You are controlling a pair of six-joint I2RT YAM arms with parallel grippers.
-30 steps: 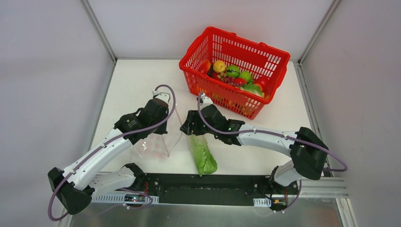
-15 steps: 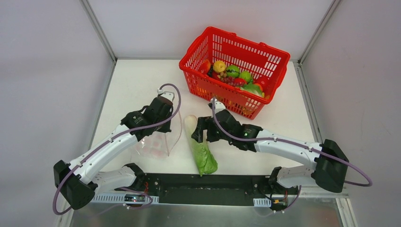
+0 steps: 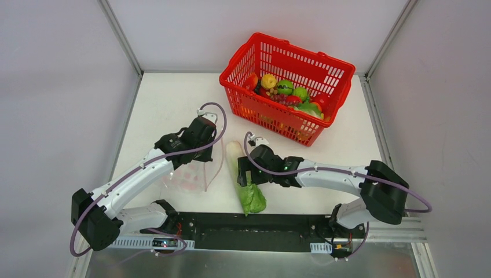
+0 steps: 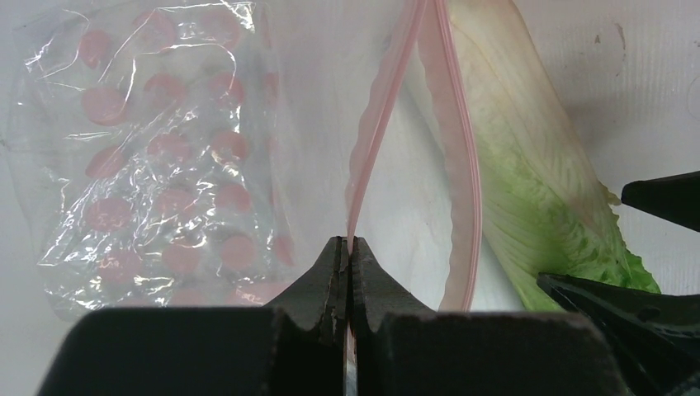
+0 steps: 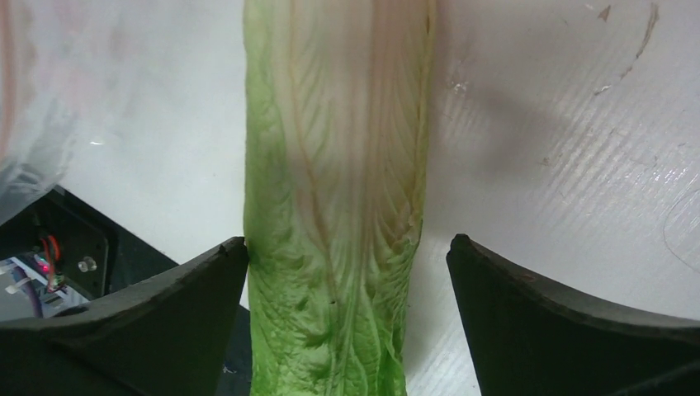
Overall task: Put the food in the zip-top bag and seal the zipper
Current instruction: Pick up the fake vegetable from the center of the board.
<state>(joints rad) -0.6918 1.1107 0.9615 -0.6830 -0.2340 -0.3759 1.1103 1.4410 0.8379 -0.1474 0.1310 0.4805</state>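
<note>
The long cabbage (image 3: 253, 200) lies flat on the table, pale end away from the arms, leafy end toward the base. My right gripper (image 3: 246, 174) is over its middle. In the right wrist view this gripper (image 5: 347, 256) is open wide, a finger on each side of the cabbage (image 5: 338, 165); the left finger (image 5: 165, 305) touches its edge. The clear, pink-spotted zip-top bag (image 3: 188, 176) lies left of it. My left gripper (image 4: 347, 247) is shut on one pink zipper strip (image 4: 376, 140). The other strip (image 4: 462, 165) bows away toward the cabbage (image 4: 528, 173), so the mouth gapes.
The red basket (image 3: 324, 63) stands at the back right with more toy produce, among it a yellow fruit (image 3: 268, 80). The black base rail (image 3: 255, 231) runs along the near edge just behind the cabbage's leafy end. Walls close in both sides.
My right gripper has opened wide and slid from the cabbage's pale end toward its leafy end. The cabbage now lies free. My left gripper has shifted slightly right with the bag's edge.
</note>
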